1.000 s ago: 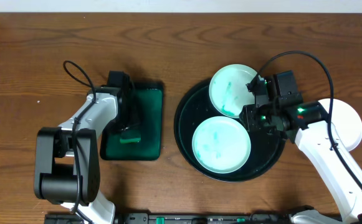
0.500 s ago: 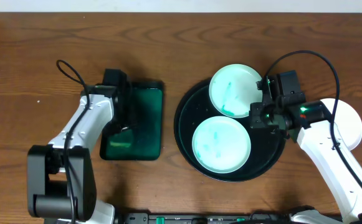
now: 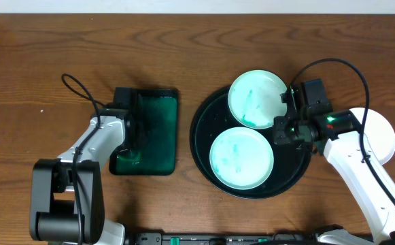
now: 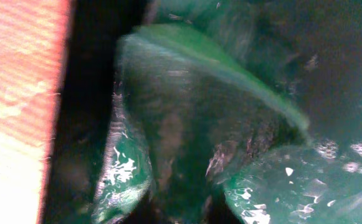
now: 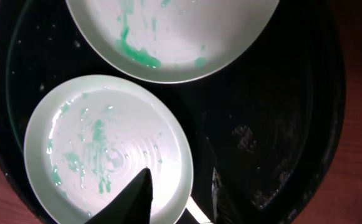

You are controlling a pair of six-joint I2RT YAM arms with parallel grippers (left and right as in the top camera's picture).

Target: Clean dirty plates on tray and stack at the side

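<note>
Two teal-smeared plates lay inside the tray (image 3: 204,122): the far plate (image 3: 255,97) against the tray's rim on the side away from the robot, and the near plate (image 3: 241,160) just beside it, toward the tray's middle and front. A third plate (image 3: 382,133), white where it showed, sat outside the tray on the right, partly under the right arm. The right gripper (image 5: 179,198) hung over the tray's right half with its jaws narrow. One finger was above the near plate's inner face and the other outside its rim, but whether they pinched the rim could not be told. Well apart from the tray on the left, the left gripper (image 3: 134,146) was down in the green tray (image 3: 160,129) with its jaws closed. Its own camera gave only blurred, glossy green, so what it held, if anything, was unclear. The step looked like fetching a wiper while the near plate was steadied. Doing it well would probably mean a firm bite on the rim, keeping the plate flat on the tray, wiping from the centre outward, and not shoving it into the far plate.
</note>
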